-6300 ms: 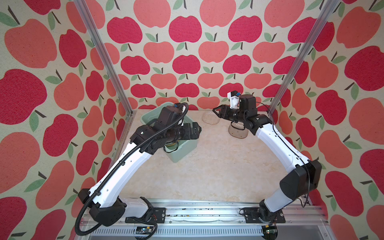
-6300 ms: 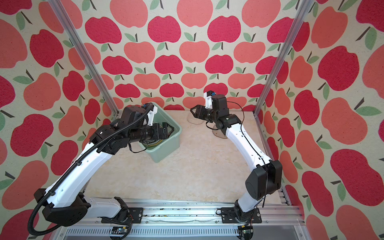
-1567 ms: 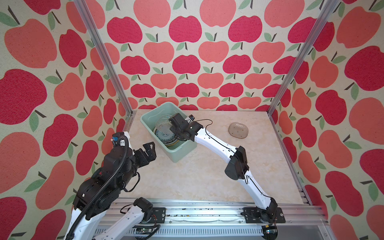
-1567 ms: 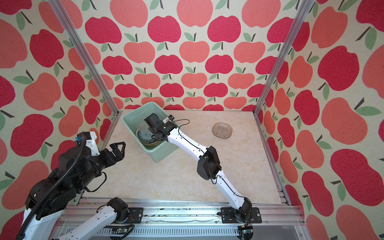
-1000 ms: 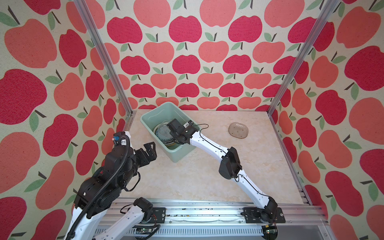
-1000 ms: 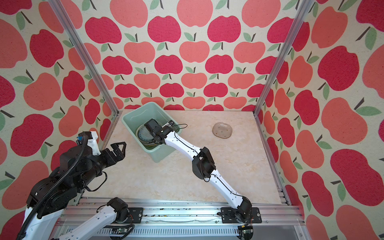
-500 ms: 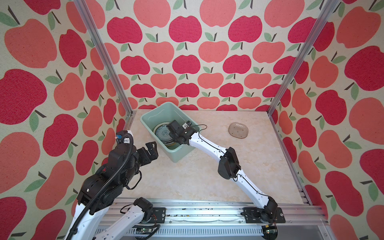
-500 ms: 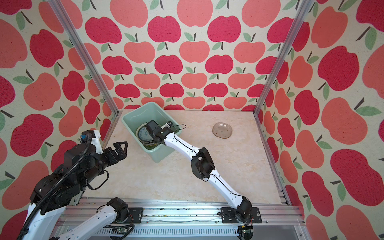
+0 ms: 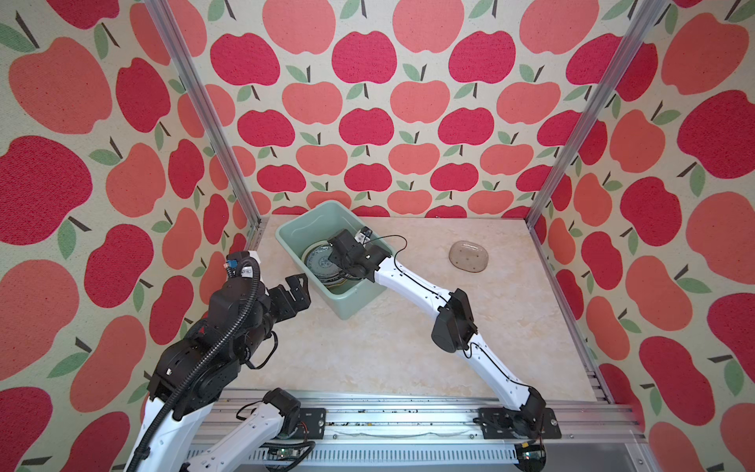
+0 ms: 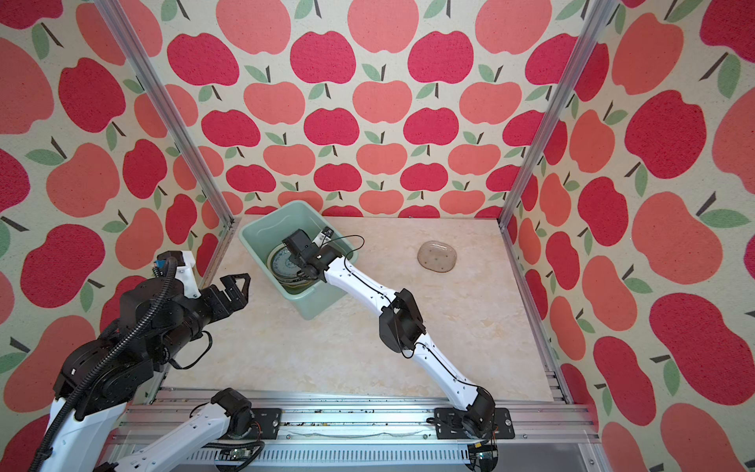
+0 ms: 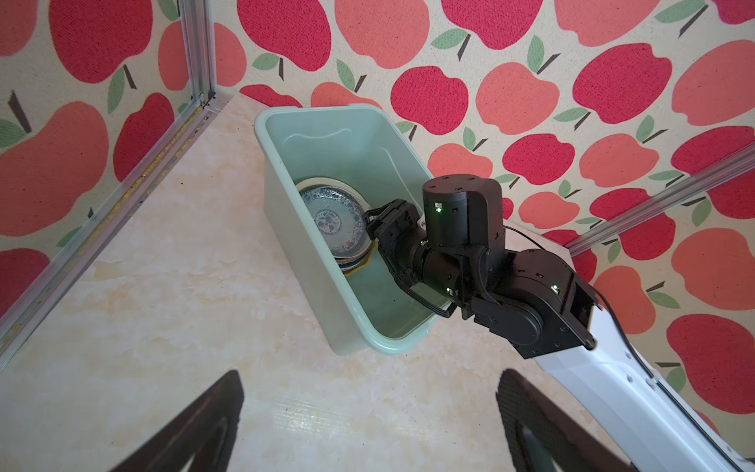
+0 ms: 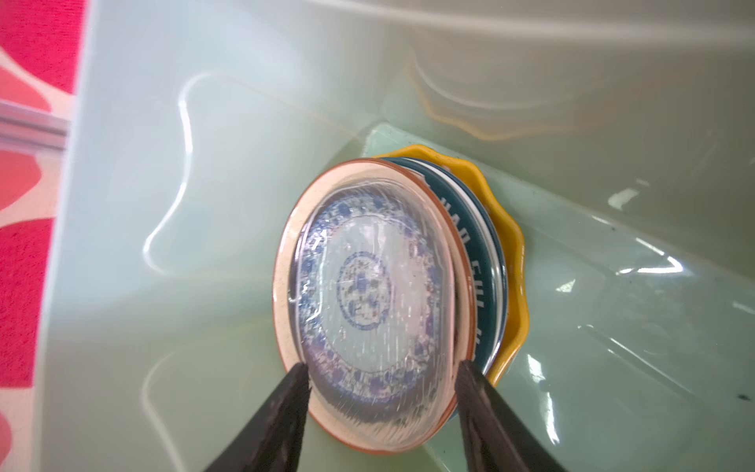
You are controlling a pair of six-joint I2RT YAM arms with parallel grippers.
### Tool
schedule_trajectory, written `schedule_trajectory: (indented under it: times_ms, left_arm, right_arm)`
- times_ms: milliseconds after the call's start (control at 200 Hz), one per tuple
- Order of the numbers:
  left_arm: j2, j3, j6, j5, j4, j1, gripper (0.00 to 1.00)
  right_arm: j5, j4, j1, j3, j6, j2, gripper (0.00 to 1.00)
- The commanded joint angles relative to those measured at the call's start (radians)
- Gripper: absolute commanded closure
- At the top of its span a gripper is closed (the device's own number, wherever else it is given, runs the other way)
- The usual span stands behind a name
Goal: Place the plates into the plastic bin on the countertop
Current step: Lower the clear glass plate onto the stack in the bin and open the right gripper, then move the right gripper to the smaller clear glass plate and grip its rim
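In both top views a pale green plastic bin (image 9: 286, 239) (image 10: 249, 241) sits at the back left of the beige table (image 9: 367, 359). A stack of plates (image 9: 320, 261) (image 10: 282, 261) lies inside it. One smoky glass plate (image 9: 469, 256) (image 10: 436, 256) lies alone, well apart, at the back right.

Only the right wrist view shows the stack (image 12: 367, 294) closely: a clear glass dish on top, then blue-patterned, cream, teal lettered and yellow scalloped plates.

The right claw (image 12: 382, 365) has its jaws spread over the stack's near edge and grips nothing; whether it touches cannot be told. The right arm (image 9: 412, 282) stretches diagonally from the front rail, its wrist dipped into the bin.

The left claw (image 9: 298, 286) (image 11: 367, 378) is wide open and empty, raised near the bin's outer wall. The left arm (image 9: 228, 318) is folded at the front left.
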Motion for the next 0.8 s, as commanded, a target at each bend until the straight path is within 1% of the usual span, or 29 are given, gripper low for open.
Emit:
schedule_trajectory:
  times_ms: [0, 95, 165, 270, 335, 375, 440, 580, 680, 790]
  left_arm:
    - [0.012, 0.051, 0.029, 0.003, 0.004, 0.005, 0.01]
    - [0.015, 0.069, 0.029, 0.026, 0.023, 0.005, 0.01]
    - [0.021, 0.075, 0.029, 0.064, 0.054, 0.005, 0.01]
    - [0.061, 0.087, 0.031, 0.155, 0.106, 0.005, 0.01]
    - [0.107, 0.104, 0.021, 0.221, 0.134, 0.005, 0.01]
    - [0.142, 0.116, 0.014, 0.262, 0.151, 0.007, 0.01]
    - [0.204, 0.142, 0.004, 0.324, 0.175, 0.006, 0.01]
    - [0.36, 0.209, -0.008, 0.432, 0.213, 0.0, 0.01]
    - [0.478, 0.266, 0.015, 0.427, 0.228, -0.041, 0.01]
    - [0.616, 0.354, 0.055, 0.384, 0.233, -0.11, 0.01]
  right_arm:
    - [-0.007, 0.056, -0.004, -0.04, -0.171, -0.169, 0.34]
    - [-0.04, 0.116, -0.02, -0.156, -0.259, -0.281, 0.3]
    - [-0.085, 0.163, -0.042, -0.245, -0.341, -0.367, 0.29]
    - [-0.196, 0.179, -0.108, -0.361, -0.436, -0.487, 0.28]
    - [-0.268, 0.18, -0.158, -0.449, -0.489, -0.574, 0.28]
    - [-0.292, 0.169, -0.192, -0.51, -0.516, -0.632, 0.28]
    - [-0.337, 0.181, -0.262, -0.639, -0.545, -0.73, 0.28]
    - [-0.442, 0.245, -0.45, -0.951, -0.549, -0.95, 0.29]
    - [-0.517, 0.252, -0.598, -1.118, -0.567, -1.054, 0.29]
    - [-0.597, 0.258, -0.757, -1.261, -0.597, -1.113, 0.29]
